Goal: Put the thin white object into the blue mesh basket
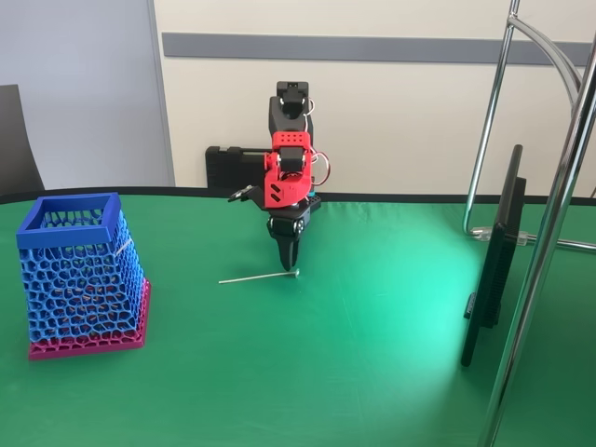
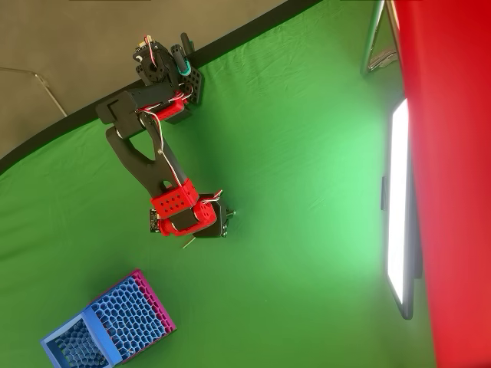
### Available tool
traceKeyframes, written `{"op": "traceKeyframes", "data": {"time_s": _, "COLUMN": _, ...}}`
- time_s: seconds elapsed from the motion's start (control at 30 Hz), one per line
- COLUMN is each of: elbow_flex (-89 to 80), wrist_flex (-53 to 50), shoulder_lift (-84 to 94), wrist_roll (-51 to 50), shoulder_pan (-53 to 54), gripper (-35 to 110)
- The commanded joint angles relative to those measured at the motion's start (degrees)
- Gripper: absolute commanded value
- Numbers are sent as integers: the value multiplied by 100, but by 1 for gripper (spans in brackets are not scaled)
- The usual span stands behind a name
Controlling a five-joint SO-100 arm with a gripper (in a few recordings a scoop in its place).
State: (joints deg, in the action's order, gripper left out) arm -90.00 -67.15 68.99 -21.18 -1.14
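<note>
Fixed view, frame centre: my red-and-black two-finger gripper (image 1: 286, 267) points down over the darker-nubbed right end of the thin off-white stick (image 1: 258, 277), lying flat on green cloth, long axis left-right; whether clenched, I cannot tell; blue lattice plastic basket (image 1: 71, 214) well apart, lower left

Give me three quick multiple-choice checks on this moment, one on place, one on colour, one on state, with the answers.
1. Where is the thin off-white stick in the fixed view?
A. Inside the basket
B. Lying flat on the green tablecloth
C. Leaning on the monitor

2. What colour is the base of the blue lattice plastic basket?
A. Magenta
B. Yellow
C. Black

3. How does the basket stand?
A. Tipped on its side
B. Upside down
C. Upright, rim on top

Answers: 1 B, the stick lies on the cloth with the red and black arm's gripper pointing down above its right end. 2 A, a magenta band runs under the blue mesh. 3 C, the solid square rim faces up.
</note>
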Motion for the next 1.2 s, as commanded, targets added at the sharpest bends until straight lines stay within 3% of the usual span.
{"op": "traceKeyframes", "data": {"time_s": 0.0, "elbow_flex": 246, "wrist_flex": -18, "shoulder_lift": -26, "wrist_roll": 0, "shoulder_pan": 53, "gripper": 14}}
{"op": "traceKeyframes", "data": {"time_s": 1.17, "elbow_flex": 747, "wrist_flex": -264, "shoulder_lift": -650, "wrist_roll": 325, "shoulder_pan": -70, "gripper": 12}}
